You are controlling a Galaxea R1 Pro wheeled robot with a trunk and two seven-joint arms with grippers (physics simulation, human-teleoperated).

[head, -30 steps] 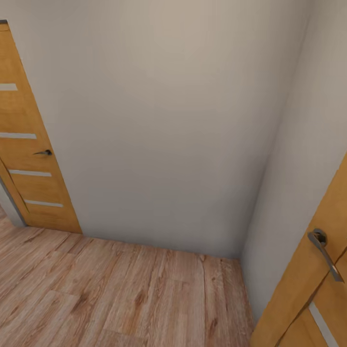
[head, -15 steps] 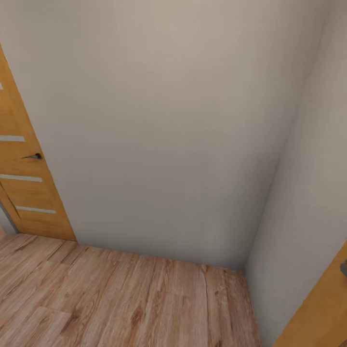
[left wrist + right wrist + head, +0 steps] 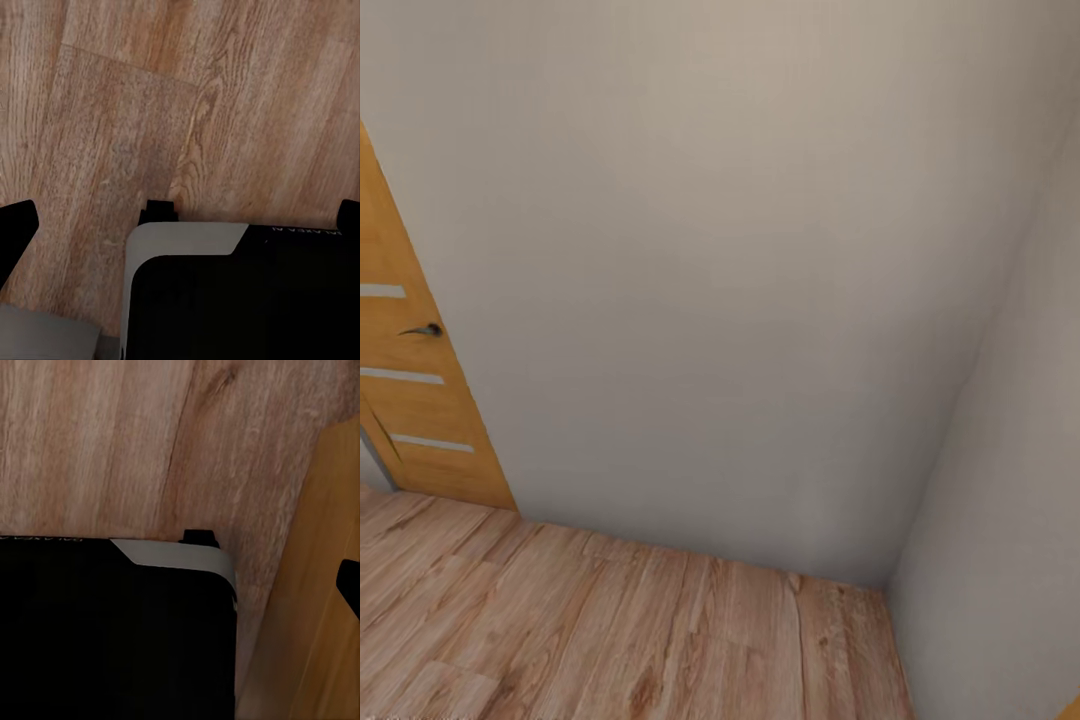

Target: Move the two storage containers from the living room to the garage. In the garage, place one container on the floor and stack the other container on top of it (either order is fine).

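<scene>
The robot looks to be on its way, since the plank floor (image 3: 610, 620) underfoot is light wood, not the garage's grey concrete. The head view faces a bare white wall (image 3: 710, 250) meeting a side wall (image 3: 1010, 560) in a corner that blocks the way ahead. A wooden door (image 3: 405, 400) with frosted strips and a handle (image 3: 424, 329) stands at the left, likely the way onward. Both wrist views look down over the robot's dark base (image 3: 240, 300) at planks. Whether each end effector is apart or together, I cannot tell.
</scene>
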